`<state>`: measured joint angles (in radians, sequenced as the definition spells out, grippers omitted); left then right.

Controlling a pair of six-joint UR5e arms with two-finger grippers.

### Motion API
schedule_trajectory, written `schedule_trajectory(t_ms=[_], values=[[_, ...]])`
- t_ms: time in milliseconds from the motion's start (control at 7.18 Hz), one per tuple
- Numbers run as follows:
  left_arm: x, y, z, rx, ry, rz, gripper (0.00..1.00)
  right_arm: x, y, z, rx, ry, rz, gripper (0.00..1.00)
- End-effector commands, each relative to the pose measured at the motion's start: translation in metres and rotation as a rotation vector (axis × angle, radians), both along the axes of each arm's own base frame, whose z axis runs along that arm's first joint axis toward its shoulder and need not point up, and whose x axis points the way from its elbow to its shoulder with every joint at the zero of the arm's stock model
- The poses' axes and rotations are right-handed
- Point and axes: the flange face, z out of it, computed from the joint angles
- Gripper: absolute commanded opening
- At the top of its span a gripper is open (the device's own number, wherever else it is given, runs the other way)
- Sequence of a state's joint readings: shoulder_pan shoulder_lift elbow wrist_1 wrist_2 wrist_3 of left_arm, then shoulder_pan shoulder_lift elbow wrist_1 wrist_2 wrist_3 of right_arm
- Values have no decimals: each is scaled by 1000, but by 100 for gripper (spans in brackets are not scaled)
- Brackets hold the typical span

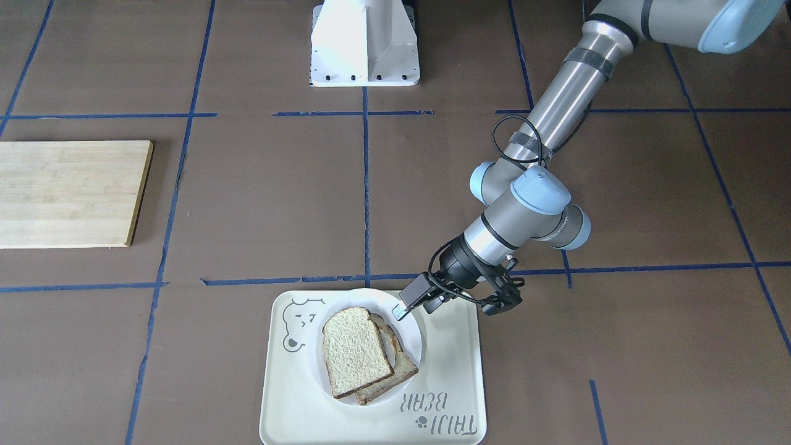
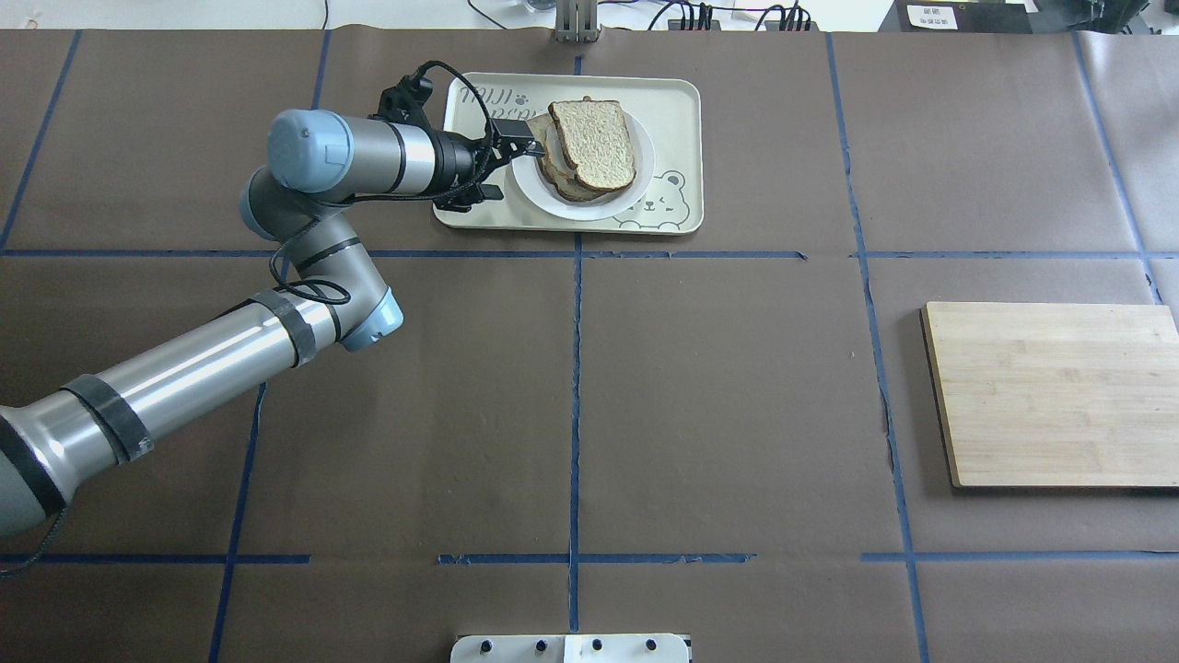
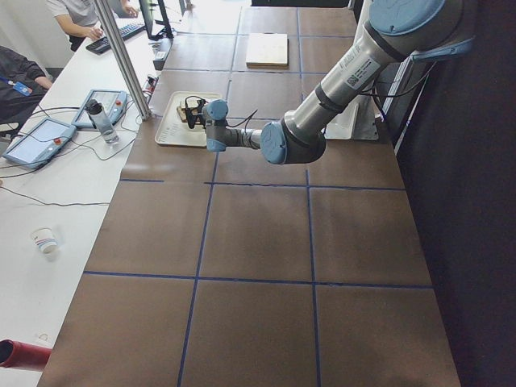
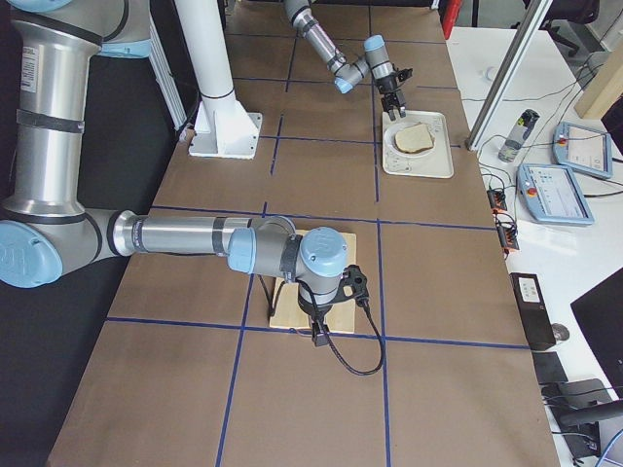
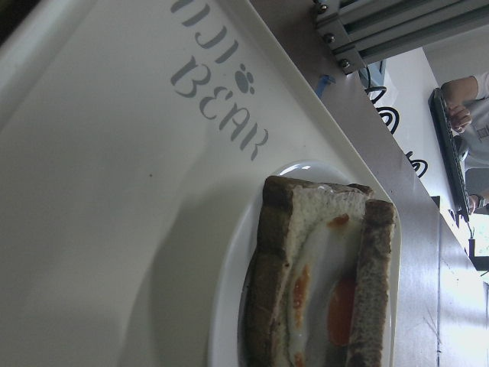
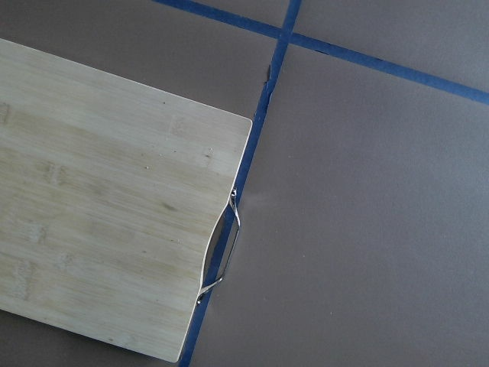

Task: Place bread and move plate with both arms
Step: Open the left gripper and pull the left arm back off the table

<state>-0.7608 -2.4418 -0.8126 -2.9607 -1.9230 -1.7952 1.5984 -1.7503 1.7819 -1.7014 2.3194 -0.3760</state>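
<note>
The bread (image 2: 594,143) lies face up on the egg toast (image 2: 562,184), on the white plate (image 2: 589,210). The plate sits on the cream bear tray (image 2: 668,110). In the front view the bread (image 1: 355,351) covers most of the toast (image 1: 395,371). My left gripper (image 2: 520,169) is at the plate's left rim, open and empty; it also shows in the front view (image 1: 417,309). The left wrist view shows the egg toast (image 5: 313,283) and the bread's crust edge (image 5: 378,283) close up. My right gripper (image 4: 316,321) hangs over the cutting board; I cannot tell whether it is open.
A bamboo cutting board (image 2: 1055,391) with a metal handle (image 6: 221,248) lies at the table's right side. The white pedestal base (image 1: 364,43) stands at the robot's edge. Operators, tablets and a bottle (image 4: 514,134) are on a side table beyond the tray.
</note>
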Motion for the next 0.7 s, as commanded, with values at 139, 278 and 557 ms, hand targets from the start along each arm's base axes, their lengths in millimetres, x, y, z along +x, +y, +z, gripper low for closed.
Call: schedule_trajectory(t_ms=[139, 278, 557], values=[[-81, 16, 3, 0, -142, 111, 100, 0, 0, -2, 5, 0, -1, 100], [-135, 9, 10, 8, -210, 142, 100, 0, 0, -2, 6, 0, -1, 100], [-197, 37, 44, 167, -374, 189, 100, 0, 0, -3, 6, 0, -1, 100]])
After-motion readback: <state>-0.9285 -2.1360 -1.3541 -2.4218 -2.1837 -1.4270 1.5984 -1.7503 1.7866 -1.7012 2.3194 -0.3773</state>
